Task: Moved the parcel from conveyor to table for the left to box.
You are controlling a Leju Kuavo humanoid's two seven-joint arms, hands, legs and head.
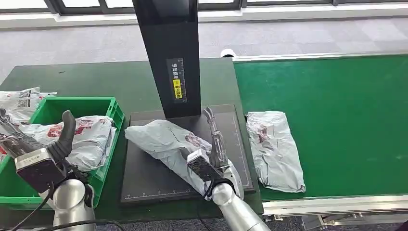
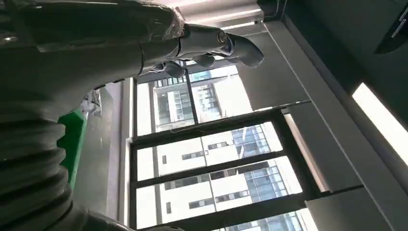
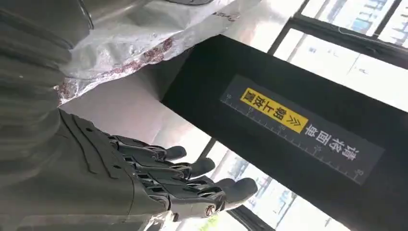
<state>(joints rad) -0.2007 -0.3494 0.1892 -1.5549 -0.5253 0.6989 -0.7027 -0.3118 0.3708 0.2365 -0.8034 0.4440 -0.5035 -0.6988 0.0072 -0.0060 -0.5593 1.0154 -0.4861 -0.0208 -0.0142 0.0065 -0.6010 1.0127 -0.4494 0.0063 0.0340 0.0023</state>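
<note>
the right hand (image 1: pixel 215 144) lies with fingers stretched out, holding nothing, its palm side just beside the grey parcel (image 1: pixel 166 142) on the black pad (image 1: pixel 144 178), while the left hand (image 1: pixel 36 144), thumb raised and empty, hovers over the green box (image 1: pixel 103 103).

**Layout at the bench**

A parcel (image 1: pixel 168 144) lies on the mat (image 1: pixel 144 178) at the middle of the bench (image 1: pixel 96 79), before the post (image 1: pixel 168 53). The right hand (image 1: pixel 216 144) rests at the parcel's right side. Left of the mat stands the bin (image 1: pixel 108 108) with parcels in it. Right of the mat, another parcel (image 1: pixel 275 149) lies on the conveyor (image 1: pixel 337 120).
</note>
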